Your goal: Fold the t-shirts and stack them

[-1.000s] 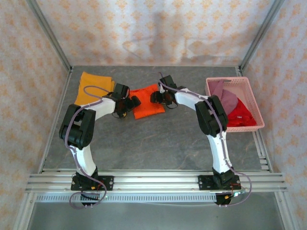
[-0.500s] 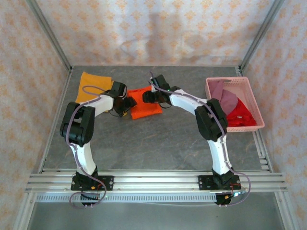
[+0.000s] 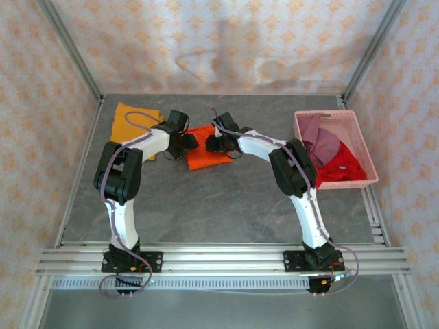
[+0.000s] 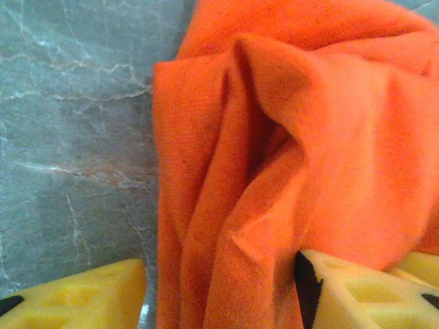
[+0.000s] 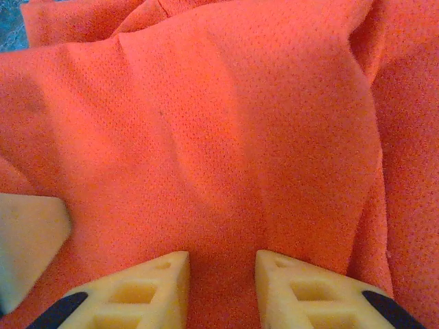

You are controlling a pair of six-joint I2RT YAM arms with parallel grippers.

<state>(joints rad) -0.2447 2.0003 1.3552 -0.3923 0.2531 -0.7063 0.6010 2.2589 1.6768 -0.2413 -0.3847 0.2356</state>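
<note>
**Left jaws:** spread. One yellow foam pad (image 4: 75, 298) is over the bare grey marbled bench (image 4: 68, 137) at 7 o'clock. The other is against a raised ridge of the bright orange cotton t-shirt (image 4: 288, 137) at 5 o'clock. Nothing is clamped.

**Right jaws:** drawn narrow about a fold of the same shirt. I cannot tell whether they bite the cloth.

**From above:** the orange shirt lies folded mid-bench, towards 12 o'clock, between my two wrists.
- The mustard yellow t-shirt (image 3: 127, 120) lies flat at 10 o'clock.
- The red t-shirt (image 3: 339, 168) and the dusty mauve t-shirt (image 3: 322, 140) sit in the pink plastic lattice basket (image 3: 370, 164) at 2 o'clock.

**Step in hand, as I judge:** straightening and shifting the folded orange shirt.

**Next move:** calls for the left jaws to close and the right jaws to open.
</note>
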